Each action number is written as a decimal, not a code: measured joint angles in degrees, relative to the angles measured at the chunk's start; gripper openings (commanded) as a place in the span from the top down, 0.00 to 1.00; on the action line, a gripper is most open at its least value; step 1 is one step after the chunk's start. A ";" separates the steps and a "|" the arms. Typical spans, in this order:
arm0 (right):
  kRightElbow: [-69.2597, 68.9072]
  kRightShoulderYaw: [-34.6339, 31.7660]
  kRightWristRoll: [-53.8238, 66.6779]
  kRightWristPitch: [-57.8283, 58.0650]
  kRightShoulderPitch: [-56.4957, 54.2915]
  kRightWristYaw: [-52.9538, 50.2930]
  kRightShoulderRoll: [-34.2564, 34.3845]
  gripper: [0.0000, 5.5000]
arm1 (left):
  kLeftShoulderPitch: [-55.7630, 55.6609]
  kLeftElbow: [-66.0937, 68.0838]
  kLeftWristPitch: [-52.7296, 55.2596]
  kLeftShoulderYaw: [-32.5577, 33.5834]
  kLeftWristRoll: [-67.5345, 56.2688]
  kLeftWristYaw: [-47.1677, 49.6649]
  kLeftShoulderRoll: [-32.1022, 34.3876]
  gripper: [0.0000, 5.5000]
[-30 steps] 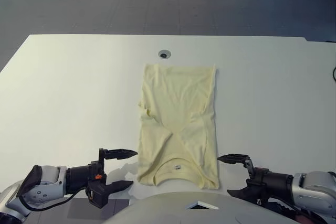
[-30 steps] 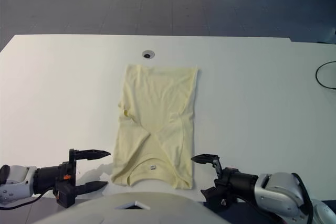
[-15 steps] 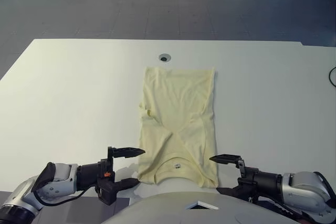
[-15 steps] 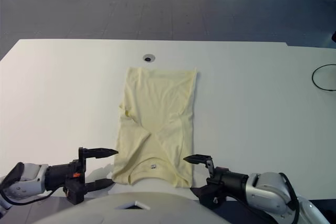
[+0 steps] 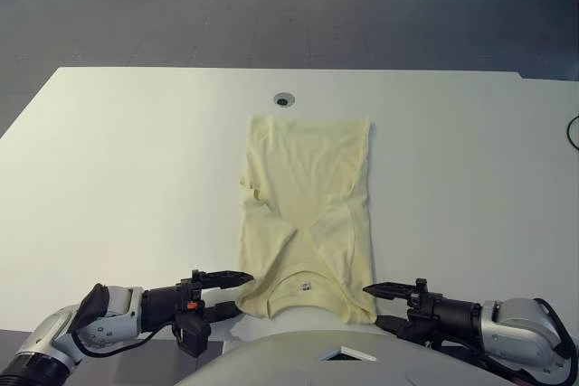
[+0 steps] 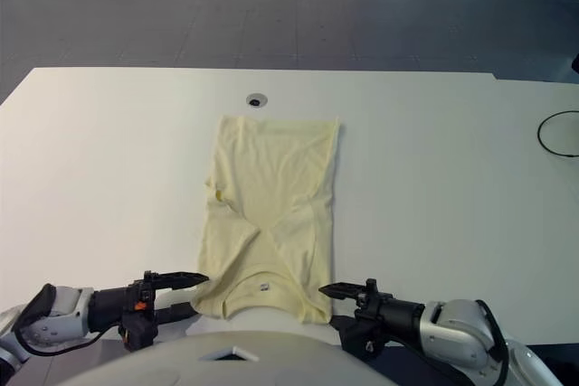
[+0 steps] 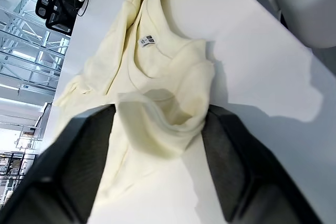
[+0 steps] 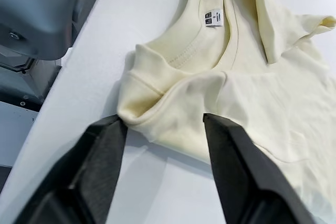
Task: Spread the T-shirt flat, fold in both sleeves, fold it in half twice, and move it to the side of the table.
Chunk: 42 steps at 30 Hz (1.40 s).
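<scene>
The pale yellow T-shirt point(image 5: 308, 205) lies lengthwise in the middle of the white table point(image 5: 118, 160). Both sleeves are already folded in, its hem is at 12 o'clock just short of the cable grommet point(image 5: 284, 98), and its collar and neck label point(image 5: 306, 287) are at 6 o'clock, nearest the robot. The shirt itself has not moved. Its small shift across the head views over the last second comes from the camera tilting.

What has changed is the arms. 1 second ago both claws stood clear of the cloth, out toward 8 and 4 o'clock. Since then each has slid inward and dropped to the tabletop. The left gripper point(image 5: 222, 293) now sits at the shirt's 7 o'clock shoulder corner and the right gripper point(image 5: 391, 305) at its 5 o'clock corner.

In the left wrist view the left claw's 2 fingers point(image 7: 68, 166) are spread wide with the bunched shoulder edge lying between them. In the right wrist view the right claw's fingers point(image 8: 97, 166) straddle the other shoulder corner in the same way. Neither has pinched shut yet.

I judge the sleeve folds done and the first half-fold about to begin. The next step is probably to close on both corners together and carry the collar end toward 12 o'clock.
</scene>
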 measured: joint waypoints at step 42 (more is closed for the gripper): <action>1.13 -1.67 30.11 2.21 -5.12 10.97 -8.97 1.00 | 5.11 -24.34 23.66 -0.63 -32.96 -18.75 18.63 1.00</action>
